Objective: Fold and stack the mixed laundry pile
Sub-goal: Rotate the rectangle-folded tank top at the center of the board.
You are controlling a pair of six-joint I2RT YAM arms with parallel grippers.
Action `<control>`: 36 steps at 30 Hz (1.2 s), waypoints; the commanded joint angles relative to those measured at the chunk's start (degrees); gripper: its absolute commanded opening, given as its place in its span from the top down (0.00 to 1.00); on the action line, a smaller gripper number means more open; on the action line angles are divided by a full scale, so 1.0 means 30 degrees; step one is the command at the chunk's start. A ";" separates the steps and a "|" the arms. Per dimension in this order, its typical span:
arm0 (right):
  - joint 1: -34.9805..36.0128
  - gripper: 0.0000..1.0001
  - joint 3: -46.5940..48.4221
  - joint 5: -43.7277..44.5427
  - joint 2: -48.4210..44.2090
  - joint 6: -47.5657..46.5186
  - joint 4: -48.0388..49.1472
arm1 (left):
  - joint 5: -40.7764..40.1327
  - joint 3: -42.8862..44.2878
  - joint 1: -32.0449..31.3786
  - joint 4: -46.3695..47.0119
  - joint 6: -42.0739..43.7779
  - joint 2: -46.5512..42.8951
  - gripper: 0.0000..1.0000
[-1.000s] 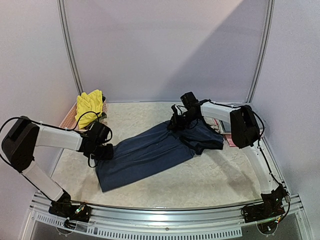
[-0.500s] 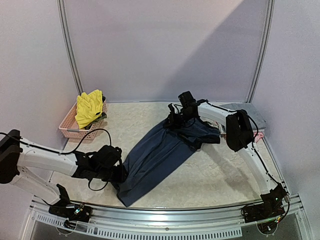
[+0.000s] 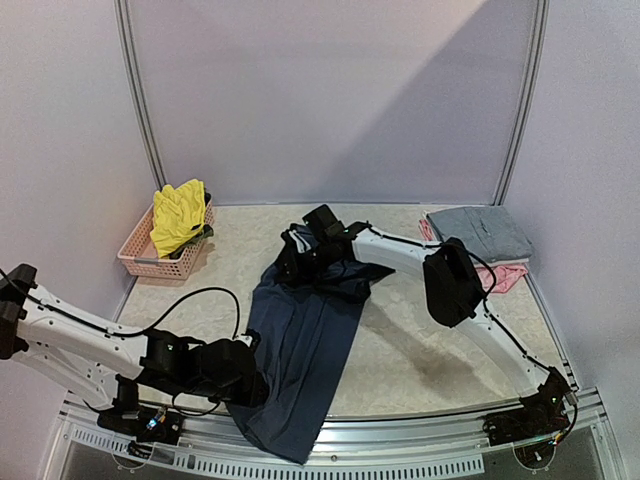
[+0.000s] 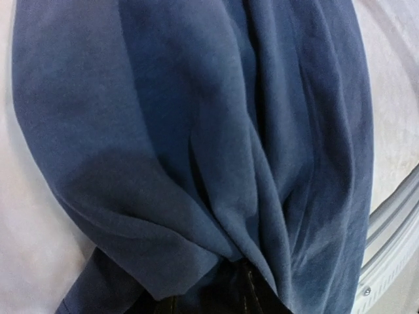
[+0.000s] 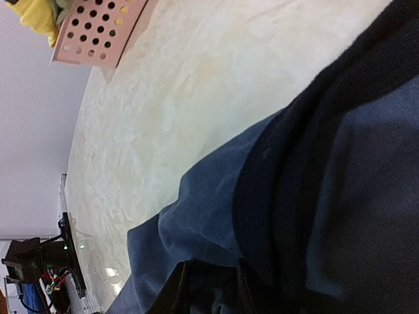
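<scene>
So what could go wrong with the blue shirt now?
The navy top hangs over the table's front rail near the left gripper, so it might slide off or snag there. It is also bunched and twisted between that and the right gripper, so it could land wrinkled and fold crooked.

We see a beige marbled table (image 3: pixel 420 340). Far-L corner: pink basket (image 3: pixel 150 262) sits on it. Ctr to near edge: navy top (image 3: pixel 305 350) stretched lengthwise on the surface, near end hanging over the front rail (image 3: pixel 420 432). Far-R corner: folded grey garment (image 3: pixel 480 228) atop a pink piece (image 3: pixel 505 275) that touches the tabletop. We can't tell what else is under that stack.
</scene>
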 commanded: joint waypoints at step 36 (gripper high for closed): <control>-0.1954 0.13 -2.3512 1.3015 -2.4672 -0.1768 0.2324 | -0.1385 1.9910 0.8451 -0.8467 1.5147 1.3259 0.15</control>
